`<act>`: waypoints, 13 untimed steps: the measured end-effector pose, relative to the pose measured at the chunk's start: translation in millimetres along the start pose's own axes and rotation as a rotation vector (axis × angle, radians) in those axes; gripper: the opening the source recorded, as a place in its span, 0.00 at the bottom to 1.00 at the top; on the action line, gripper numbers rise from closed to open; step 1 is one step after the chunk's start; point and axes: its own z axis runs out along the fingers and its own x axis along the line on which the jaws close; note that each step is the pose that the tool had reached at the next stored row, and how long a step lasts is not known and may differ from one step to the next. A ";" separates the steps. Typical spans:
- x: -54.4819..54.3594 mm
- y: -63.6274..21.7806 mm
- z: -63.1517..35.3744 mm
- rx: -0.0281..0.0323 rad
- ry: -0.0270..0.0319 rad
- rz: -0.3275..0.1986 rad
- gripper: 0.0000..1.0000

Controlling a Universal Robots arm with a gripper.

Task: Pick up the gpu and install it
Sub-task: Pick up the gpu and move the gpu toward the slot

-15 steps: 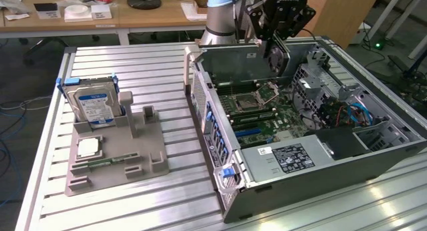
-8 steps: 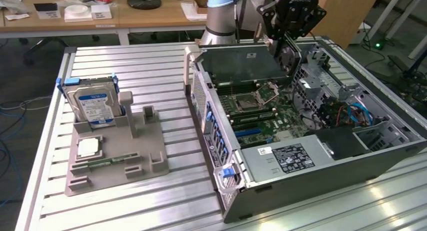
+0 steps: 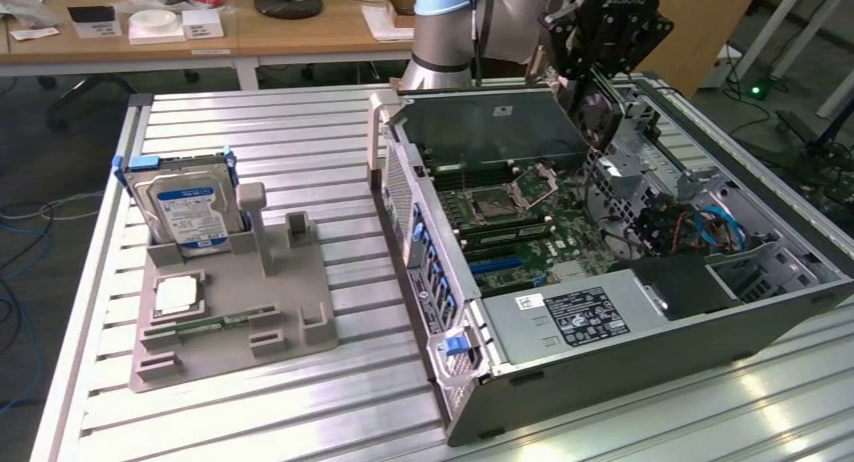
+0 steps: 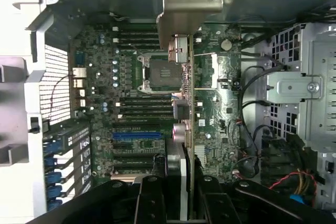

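Presently: gpu (image 4: 185, 111), thin dark card seen edge-on, clamped in the pincer (image 4: 181, 195) above the open computer case (image 3: 641, 367) on the bench (image 3: 267, 402), its long axis running out from between the jaws over the motherboard (image 4: 131, 77), not yet seated in any slot.

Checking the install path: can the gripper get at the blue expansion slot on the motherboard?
Probably yes. The case side is open and nothing stands over the blue slot; the gripper, shut on the gpu, hangs above the motherboard.
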 end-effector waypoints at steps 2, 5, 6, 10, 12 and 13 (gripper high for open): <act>-5.3 0.2 0.3 0.0000 0.0000 0.000 0.28; -7.0 0.3 0.5 0.0000 0.0000 0.000 0.28; -7.0 0.3 0.5 0.0000 0.0000 0.000 0.28; -7.1 0.3 0.5 0.0000 0.0000 0.000 0.28; -7.0 0.3 0.5 0.0000 0.0000 0.000 0.28; -7.0 0.3 0.5 0.0000 0.0000 0.000 0.28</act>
